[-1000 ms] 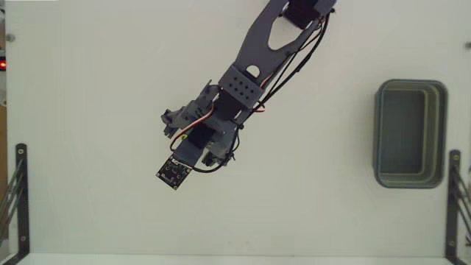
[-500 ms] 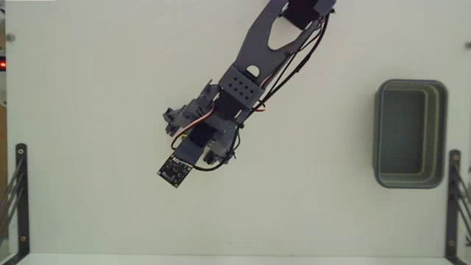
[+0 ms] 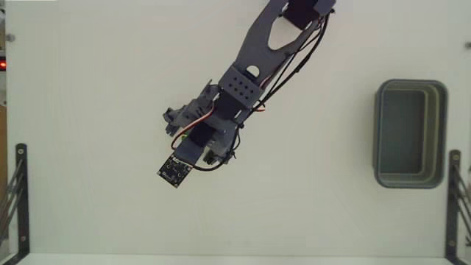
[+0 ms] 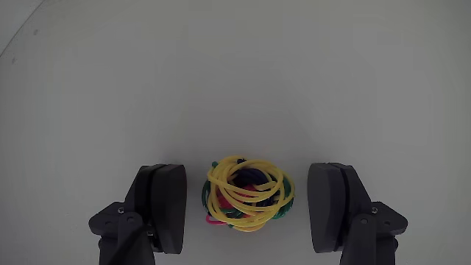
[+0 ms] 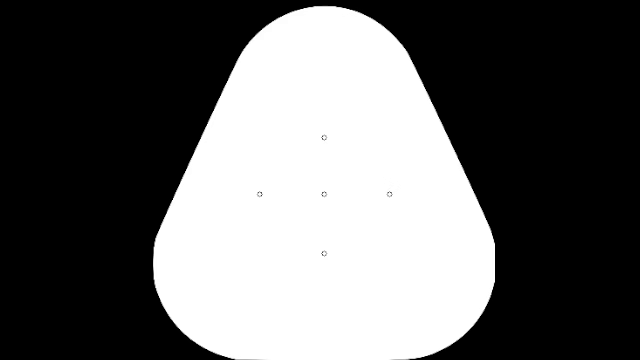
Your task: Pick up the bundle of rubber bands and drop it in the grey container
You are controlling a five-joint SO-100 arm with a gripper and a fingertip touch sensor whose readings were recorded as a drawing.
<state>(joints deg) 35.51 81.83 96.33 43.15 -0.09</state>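
You are looking at a bare test bench or lab-style setup rather than a home. The white tabletop (image 3: 88, 88) fills the fixed view, plain and evenly lit. Black metal brackets stand at the lower left (image 3: 20, 193) and lower right (image 3: 454, 197) edges of the frame, like clamps or stands. The arm (image 3: 250, 70) reaching in from the top shows printed parts, exposed wires and a bare circuit board (image 3: 174, 171).

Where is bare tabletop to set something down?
Free: the wide strip between the arm and the grey container, and the table left of the arm. Crowded: between the open pincer, around the bundle of rubber bands.
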